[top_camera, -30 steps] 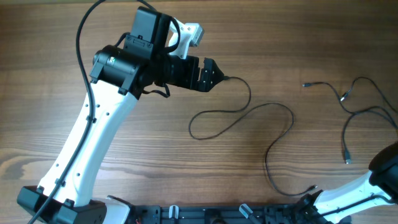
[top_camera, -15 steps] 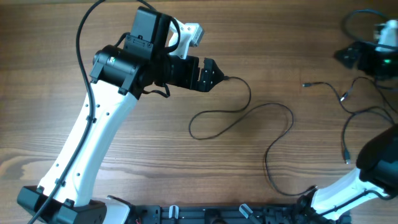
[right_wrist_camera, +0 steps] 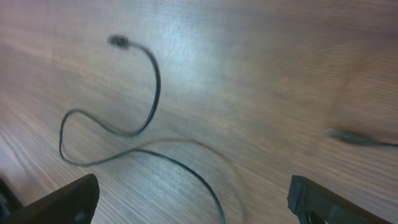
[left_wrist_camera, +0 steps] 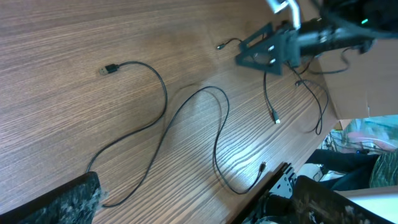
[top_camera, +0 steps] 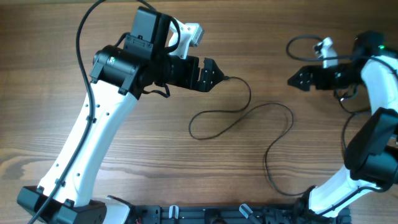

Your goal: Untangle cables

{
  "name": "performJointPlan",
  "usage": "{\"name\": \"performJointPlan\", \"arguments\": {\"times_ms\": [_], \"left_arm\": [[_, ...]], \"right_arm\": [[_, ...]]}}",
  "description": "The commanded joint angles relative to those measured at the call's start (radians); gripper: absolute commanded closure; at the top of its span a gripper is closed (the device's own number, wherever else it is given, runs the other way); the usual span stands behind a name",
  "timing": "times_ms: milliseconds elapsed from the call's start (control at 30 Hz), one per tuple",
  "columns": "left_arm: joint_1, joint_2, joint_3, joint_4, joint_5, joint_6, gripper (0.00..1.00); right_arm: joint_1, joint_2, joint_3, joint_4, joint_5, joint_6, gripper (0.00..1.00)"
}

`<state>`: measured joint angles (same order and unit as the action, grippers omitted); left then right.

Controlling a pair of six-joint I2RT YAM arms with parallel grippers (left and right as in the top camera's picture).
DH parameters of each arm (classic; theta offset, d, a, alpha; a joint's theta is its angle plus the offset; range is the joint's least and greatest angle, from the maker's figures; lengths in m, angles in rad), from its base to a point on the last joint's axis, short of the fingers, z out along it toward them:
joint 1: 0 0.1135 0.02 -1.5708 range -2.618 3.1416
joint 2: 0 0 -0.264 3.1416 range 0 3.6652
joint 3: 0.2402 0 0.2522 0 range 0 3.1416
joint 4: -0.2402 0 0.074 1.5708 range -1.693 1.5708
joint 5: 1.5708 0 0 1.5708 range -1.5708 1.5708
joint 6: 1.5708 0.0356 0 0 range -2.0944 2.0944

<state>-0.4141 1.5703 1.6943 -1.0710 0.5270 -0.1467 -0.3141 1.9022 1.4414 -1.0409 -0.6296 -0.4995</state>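
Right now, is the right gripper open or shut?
Open: the right gripper holds nothing. Its wrist view shows fingertips at opposite bottom corners, only wooden table and a thin black cable seen between.

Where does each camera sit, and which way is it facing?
Overhead: above the table, facing straight down; left arm with left gripper, right arm with right gripper.
Left wrist: on the left arm, facing across the long cable toward the right gripper; own fingers at bottom corners.
Right wrist: on the right arm, facing down at that cable's plug, blurred; own fingers at bottom corners.
Shared: all three show the long cable.
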Motion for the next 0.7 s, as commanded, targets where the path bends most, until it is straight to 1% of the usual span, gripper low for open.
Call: {"name": "performJointPlan", "arguments": {"times_ms": [0,233,333,567,600,667], "left_arm": [[0.000,-0.022,0.006,0.000,-0.005,0.012,0.00],[0.000,-0.022,0.006,0.000,-0.005,0.012,0.00],[0.000,-0.022,0.006,0.000,-0.005,0.012,0.00],[0.000,-0.022,0.006,0.000,-0.005,0.012,0.00],[0.000,-0.022,0.006,0.000,-0.005,0.012,0.00],[0.000,-0.022,0.006,0.000,-0.005,0.012,0.00]], "right_arm": [[0.041,-0.011,-0.107,0.061,-0.030,-0.024,0.00],[0.073,-0.011,-0.341,0.272,-0.052,-0.022,0.00],[0.073,-0.011,-0.348,0.280,-0.095,-0.024,0.00],[0.084,-0.011,-0.351,0.196,-0.100,-0.026,0.01],[0.084,-0.011,-0.351,0.185,-0.100,-0.033,0.03],[0.084,-0.011,-0.351,0.151,-0.100,-0.064,0.17]]}}
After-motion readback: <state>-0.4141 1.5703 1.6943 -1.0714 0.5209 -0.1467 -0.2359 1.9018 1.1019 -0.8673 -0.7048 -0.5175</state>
